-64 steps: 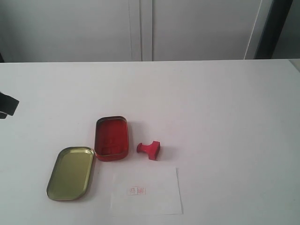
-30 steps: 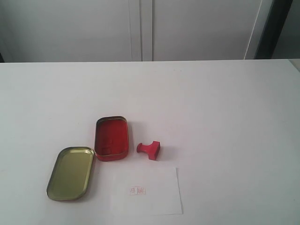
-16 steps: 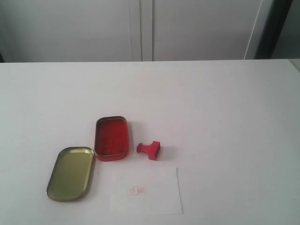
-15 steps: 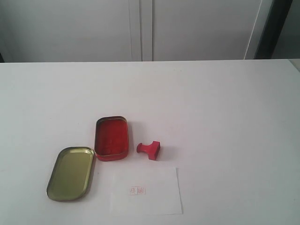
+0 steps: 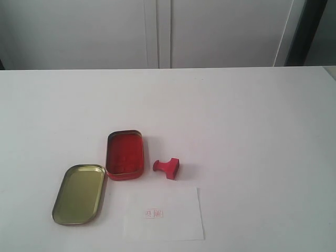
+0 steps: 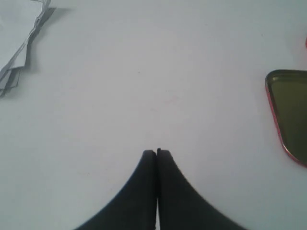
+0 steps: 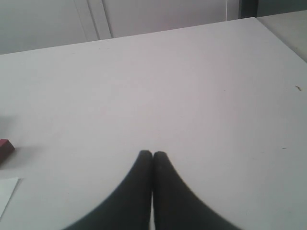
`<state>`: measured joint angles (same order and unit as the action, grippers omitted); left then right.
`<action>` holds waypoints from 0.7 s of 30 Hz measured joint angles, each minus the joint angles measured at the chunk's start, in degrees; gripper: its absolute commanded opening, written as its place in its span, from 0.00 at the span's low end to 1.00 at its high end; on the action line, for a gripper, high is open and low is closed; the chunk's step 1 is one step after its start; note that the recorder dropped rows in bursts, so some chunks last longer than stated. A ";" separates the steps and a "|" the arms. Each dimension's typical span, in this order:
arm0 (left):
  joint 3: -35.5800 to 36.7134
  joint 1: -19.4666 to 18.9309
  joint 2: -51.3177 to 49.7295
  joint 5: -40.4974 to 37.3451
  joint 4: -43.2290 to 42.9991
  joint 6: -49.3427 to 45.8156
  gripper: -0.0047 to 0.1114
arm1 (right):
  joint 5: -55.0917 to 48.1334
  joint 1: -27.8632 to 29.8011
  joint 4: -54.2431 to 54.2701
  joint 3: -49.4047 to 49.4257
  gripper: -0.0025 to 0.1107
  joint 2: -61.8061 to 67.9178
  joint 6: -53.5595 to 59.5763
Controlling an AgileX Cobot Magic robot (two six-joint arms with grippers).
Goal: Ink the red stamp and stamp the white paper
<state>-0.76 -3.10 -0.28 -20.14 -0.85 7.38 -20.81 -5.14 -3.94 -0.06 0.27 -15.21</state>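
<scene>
The red stamp [image 5: 168, 167] lies tipped on its side on the table, between the open red ink tin [image 5: 125, 154] and the white paper [image 5: 164, 213]. The paper carries a small red print [image 5: 154, 213]. No arm shows in the exterior view. My left gripper [image 6: 157, 152] is shut and empty over bare table, with the tin's gold lid [image 6: 291, 113] off to one side. My right gripper [image 7: 152, 153] is shut and empty too; a red edge of the stamp [image 7: 5, 149] and a corner of the paper [image 7: 6, 193] sit at that view's border.
The gold lid [image 5: 79, 193] lies beside the ink tin, inside facing up. A loose stack of white sheets [image 6: 19, 40] lies in the left wrist view. Grey cabinet doors [image 5: 157, 31] stand behind the table's far edge.
A dark part of the left arm at the exterior view's left edge 2.1 s ago has gone out of view. The objects on the table have not moved.
</scene>
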 measured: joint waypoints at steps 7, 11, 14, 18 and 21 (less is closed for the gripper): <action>0.24 -0.11 0.00 1.12 0.00 -3.46 0.04 | 0.00 0.00 0.00 0.00 0.02 0.00 0.00; 0.24 -0.11 0.00 1.12 0.00 -4.96 0.04 | 0.00 0.00 0.00 0.00 0.02 0.00 0.00; 0.24 -0.11 0.00 1.12 0.00 -5.93 0.04 | 0.00 0.00 0.00 0.00 0.02 0.00 0.00; 0.24 -0.11 0.00 1.12 0.00 -6.17 0.04 | 0.00 0.00 0.00 0.00 0.02 0.00 0.00; 0.24 -0.11 0.00 1.12 0.00 -6.21 0.04 | 0.00 0.00 0.00 0.00 0.02 0.00 0.00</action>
<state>-0.52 -3.21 -0.28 -19.02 -0.85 1.18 -20.81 -5.14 -3.94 -0.06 0.27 -15.21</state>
